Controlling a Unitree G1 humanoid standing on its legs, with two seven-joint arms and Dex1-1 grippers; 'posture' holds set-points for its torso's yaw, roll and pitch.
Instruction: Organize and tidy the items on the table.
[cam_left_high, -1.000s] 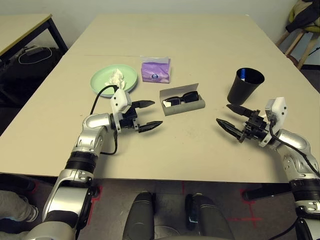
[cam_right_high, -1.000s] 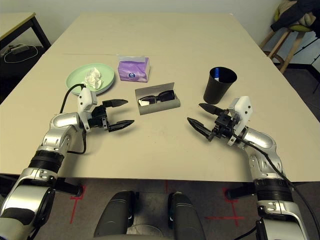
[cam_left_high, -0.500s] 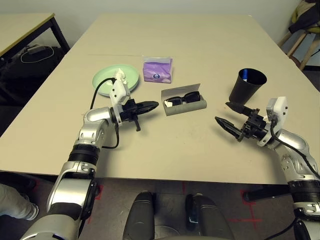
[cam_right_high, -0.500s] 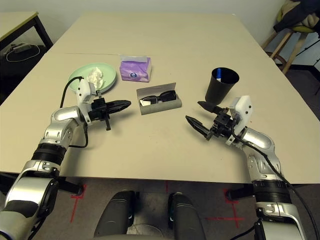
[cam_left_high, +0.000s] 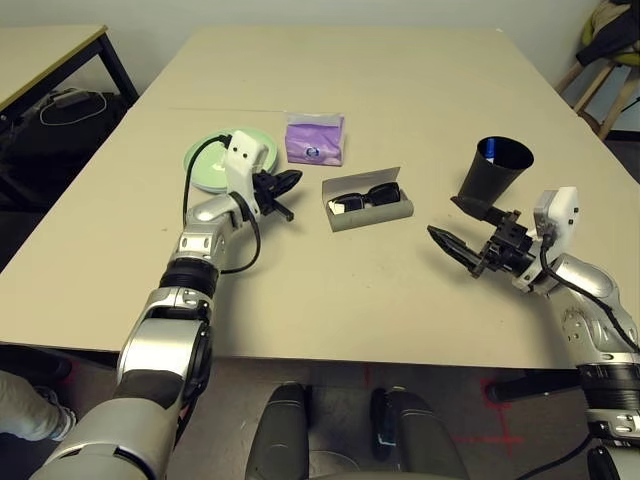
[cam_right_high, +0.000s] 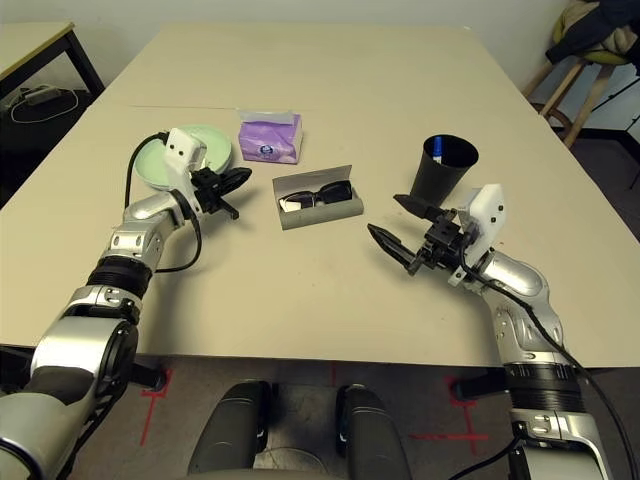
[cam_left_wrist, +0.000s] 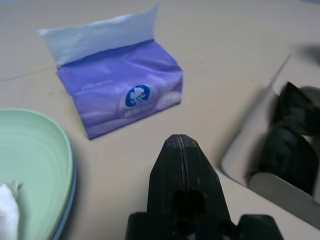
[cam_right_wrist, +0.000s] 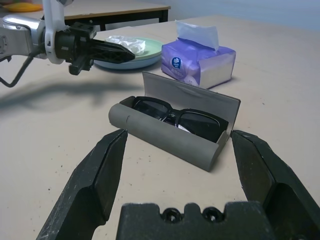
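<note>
My left gripper (cam_left_high: 285, 184) is shut and empty, hovering between the pale green plate (cam_left_high: 203, 160) and the open grey-brown glasses case (cam_left_high: 368, 210), its tip pointing toward the purple tissue pack (cam_left_wrist: 125, 95). The wrist hides part of the plate. A thin blue rim shows under the green plate, and crumpled white tissue (cam_right_wrist: 125, 43) lies on top. Black sunglasses (cam_right_wrist: 175, 115) rest inside the case. My right gripper (cam_left_high: 447, 222) stands open above the table (cam_left_high: 340, 290), just in front of the black cup (cam_left_high: 492, 172), which holds a blue-capped marker (cam_right_high: 437, 148).
A smaller table with black legs (cam_left_high: 50, 50) stands at the far left, with a dark bag (cam_left_high: 65, 108) on the floor beside it. A wooden stool with clothing (cam_left_high: 608, 45) is at the far right. The far half of the table is bare.
The left gripper has shut with nothing in it and swung away from me, toward the plate and tissue pack. The right gripper has stayed open and hardly moved.
</note>
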